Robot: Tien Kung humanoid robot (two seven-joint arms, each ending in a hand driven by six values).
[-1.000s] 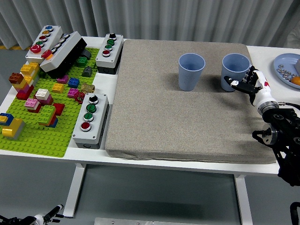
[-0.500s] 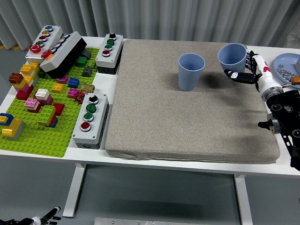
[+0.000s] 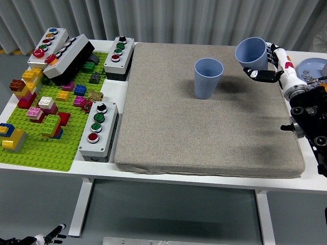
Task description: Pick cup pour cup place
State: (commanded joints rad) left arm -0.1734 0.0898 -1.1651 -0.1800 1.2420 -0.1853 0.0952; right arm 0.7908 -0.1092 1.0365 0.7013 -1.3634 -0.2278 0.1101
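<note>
Two light blue cups are in view. One cup [image 3: 207, 77] stands upright on the grey mat [image 3: 204, 132], near its far middle. The other cup [image 3: 251, 52] is lifted off the mat at the far right and leans slightly left, with my right hand [image 3: 266, 66] shut on its right side. A shadow lies on the mat beneath it. My right arm comes in from the right edge. My left hand is partly in view at the bottom left.
A green baseplate [image 3: 36, 148] with several coloured bricks fills the table's left side. Four grey button boxes [image 3: 98, 131] stand around it. A blue plate [image 3: 312, 69] with small items sits at the far right edge.
My right hand has raised the right cup off the mat and carried it up and slightly left, tilting it toward the other cup.
</note>
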